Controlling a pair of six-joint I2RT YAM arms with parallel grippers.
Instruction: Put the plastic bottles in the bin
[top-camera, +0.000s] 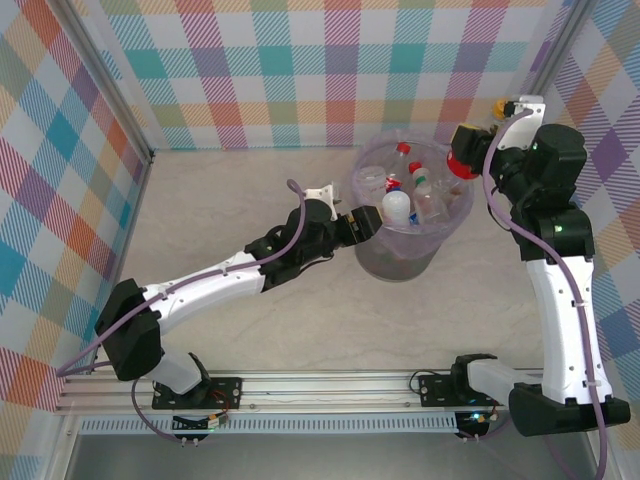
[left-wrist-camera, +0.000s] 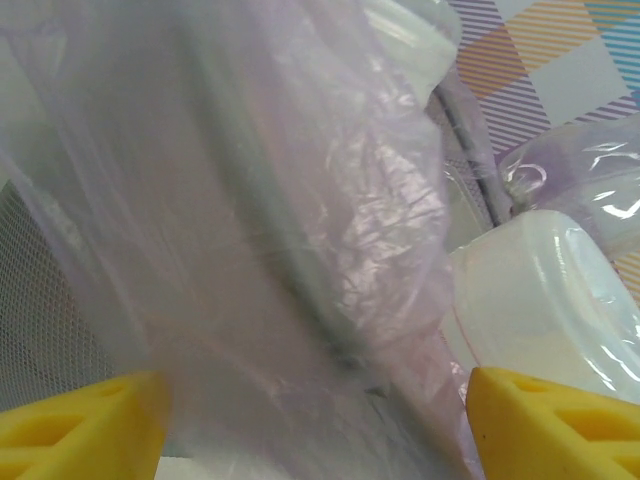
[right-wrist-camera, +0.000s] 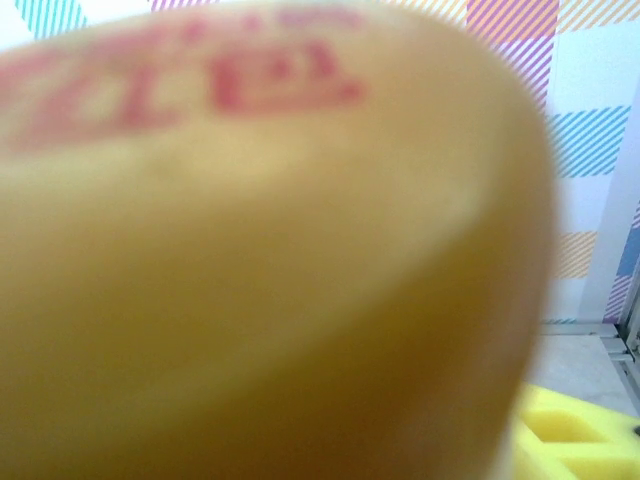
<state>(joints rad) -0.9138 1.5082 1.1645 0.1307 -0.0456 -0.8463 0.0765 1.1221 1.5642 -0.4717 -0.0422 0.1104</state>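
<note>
Currently, left gripper (top-camera: 366, 226) sits spread wide at the left wall of the bin (top-camera: 400, 262), holding nothing; right gripper (top-camera: 463, 150) clamps a yellowish bottle (right-wrist-camera: 270, 250) beside the bin's right rim

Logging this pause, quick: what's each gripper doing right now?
Left gripper: open, yellow fingers astride the lavender plastic bag liner of the round grey bin.
Right gripper: closed on a yellowish plastic bottle with red lettering.

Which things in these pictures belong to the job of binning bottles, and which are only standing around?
For the job: bin; bottles inside it; yellowish bottle with red print.
Not for the job: checked walls; metal rail; purple cables.
</note>
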